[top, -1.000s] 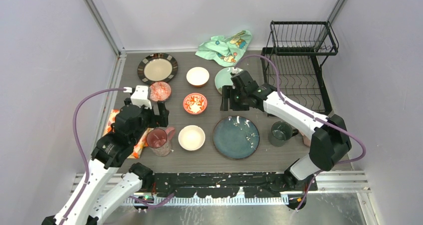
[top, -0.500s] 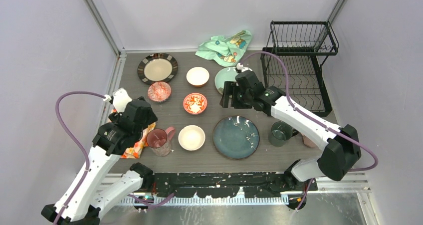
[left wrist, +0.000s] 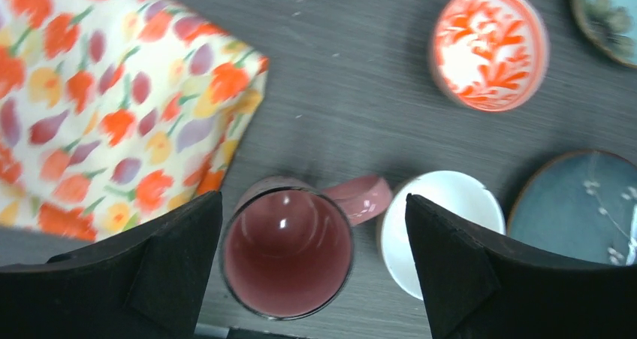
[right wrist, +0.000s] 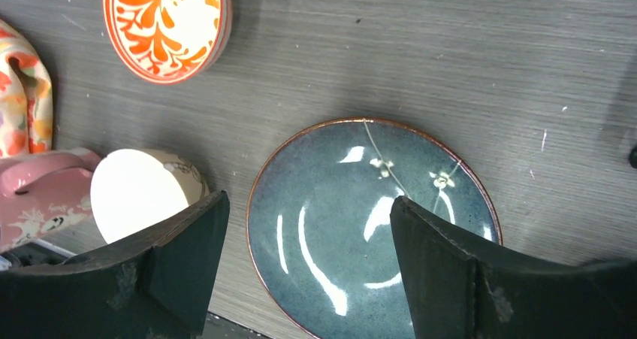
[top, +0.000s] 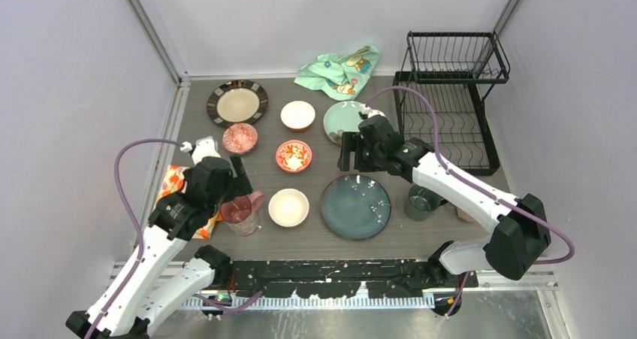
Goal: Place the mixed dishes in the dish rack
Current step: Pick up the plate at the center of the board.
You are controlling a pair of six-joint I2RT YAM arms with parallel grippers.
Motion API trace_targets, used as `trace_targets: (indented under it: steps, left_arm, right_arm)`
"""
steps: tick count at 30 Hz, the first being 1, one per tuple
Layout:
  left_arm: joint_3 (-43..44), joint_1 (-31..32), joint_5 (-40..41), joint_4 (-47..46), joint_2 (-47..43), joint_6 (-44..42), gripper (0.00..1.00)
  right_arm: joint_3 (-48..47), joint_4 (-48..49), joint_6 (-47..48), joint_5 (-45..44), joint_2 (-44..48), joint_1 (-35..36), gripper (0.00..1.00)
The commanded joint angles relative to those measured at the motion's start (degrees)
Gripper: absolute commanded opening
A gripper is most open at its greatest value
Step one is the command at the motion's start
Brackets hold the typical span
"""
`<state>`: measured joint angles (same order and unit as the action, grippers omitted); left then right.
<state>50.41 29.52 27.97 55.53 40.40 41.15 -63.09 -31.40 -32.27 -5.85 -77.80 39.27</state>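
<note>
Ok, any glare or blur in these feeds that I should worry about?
Right wrist: bright glare streaks across the blue plate, otherwise sharp. Left wrist: only a small glint inside the pink cup. Top external: even light, soft shadows, no visible blur.

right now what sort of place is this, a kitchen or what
Probably a robot test cell, not a kitchen: bare lilac walls on metal framing enclose a table, with two arms bolted at its edge and dishes laid out beside a dish rack.
</note>
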Motion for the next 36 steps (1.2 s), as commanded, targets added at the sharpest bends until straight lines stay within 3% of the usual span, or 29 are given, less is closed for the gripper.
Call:
trace_targets:
  steps: [1, 4, 8, 15, 22, 29, 36]
  left_arm:
    - [-1.11, 0.1, -10.07, -13.87, -2.52, -11.27, 0.95]
    - [-2.12, 0.1, -17.5, -17.29, -3.16, -17.28, 0.97]
    - [-3.66, 0.1, -25.72, -21.33, -3.84, -22.3, 0.98]
    - [-4.18, 0.1, -24.32, -19.14, -2.19, -25.41, 0.99]
    - [-3.31, 0.1, -25.97, -17.96, -0.68, -25.58, 1.0]
    - [-3.82, 0.1, -27.0, -18.47, -2.38, -25.33, 1.0]
    - [-4.09, 0.1, -29.22, -19.13, -2.96, -25.31, 1.0]
  right_arm:
    - [1.91, 0.29, 2.24, 4.59, -0.08, -0.13, 0.84]
    - [3.75, 0.05, 1.57, 8.51, -1.07, -0.27, 0.85]
    - [2.98, -4.23, -0.77, 6.1, -2.25, -0.53, 0.85]
    - [3.58, -13.78, -17.92, -7.34, -0.07, -0.58, 0.85]
    - [12.1, -16.08, -36.91, -15.12, 7.37, -0.51, 0.85]
    - [17.25, -14.02, -36.66, -17.99, 10.28, -0.54, 0.86]
    - [21.5, -6.78, -29.28, -12.89, 9.05, -0.52, 0.87]
